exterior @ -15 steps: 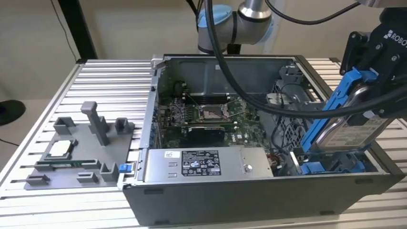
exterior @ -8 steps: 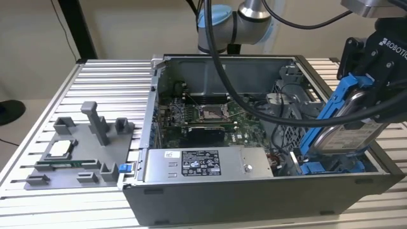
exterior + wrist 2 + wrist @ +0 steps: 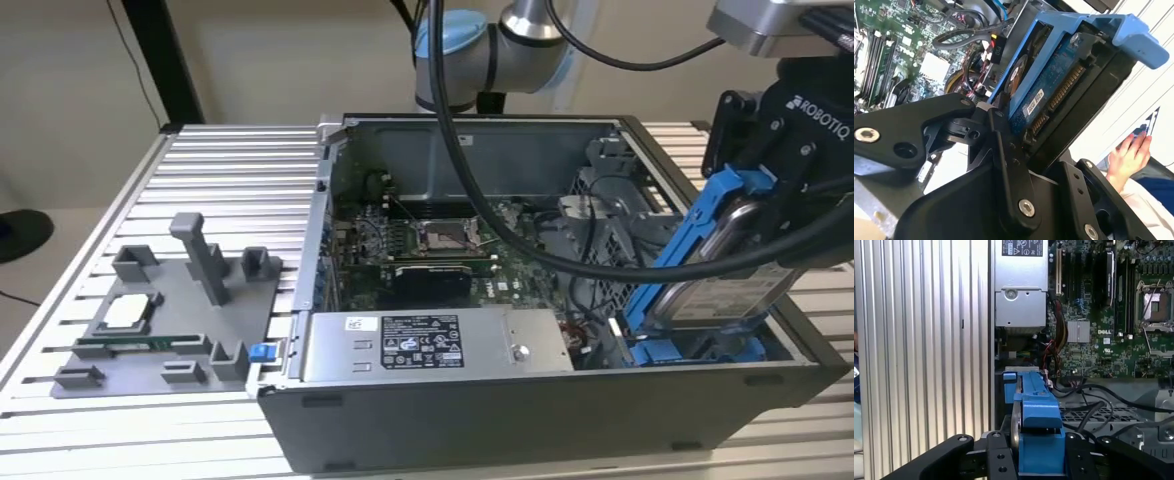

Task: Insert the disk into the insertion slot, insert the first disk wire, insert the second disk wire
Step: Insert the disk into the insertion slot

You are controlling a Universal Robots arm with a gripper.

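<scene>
**Exterior view.** My gripper (image 3: 742, 195) is at the exterior view's right, above the open case (image 3: 534, 420). Its fingers are pressed together on the blue carrier (image 3: 674, 270) of the disk (image 3: 731, 285). The disk is tilted: its top end stands above the case rim. Its lower end is down at the slot (image 3: 674, 352), in the case corner on the exterior view's right (fully seated or not, I cannot tell). The power supply (image 3: 427, 345) lies near the slot, toward the exterior view's left, with the motherboard (image 3: 427, 240) behind it. Black cables (image 3: 534, 210) hang across the open case. A grey tray (image 3: 174, 320) rests on the ribbed table (image 3: 227, 160), well apart from the disk, on the exterior view's left of the case.

**Second wrist view.** The disk (image 3: 1054, 85) shows its blue circuit-board side and a row of connector pins. The carrier (image 3: 1114, 30) wraps round its edge. My gripper (image 3: 1049, 137) pinches it, with one black finger (image 3: 1001, 145) tight against the carrier's side. The motherboard (image 3: 894, 55) lies beyond. A person's hand (image 3: 1126, 157) is outside the case, apart from the disk.

**First wrist view.** The disk (image 3: 1015, 427) is seen edge-on, as a thin metal rim beside the carrier (image 3: 1036, 410). My gripper (image 3: 1039, 452) has a finger (image 3: 998, 457) on either side, touching the carrier. A blue tab of the slot (image 3: 1010, 377) sits just past the carrier's far end. Beyond that come the power supply (image 3: 1021, 300) and the motherboard (image 3: 1104, 325). Cables (image 3: 1099, 400) run beside the carrier, and the table (image 3: 924, 340) lies alongside the case.
</scene>
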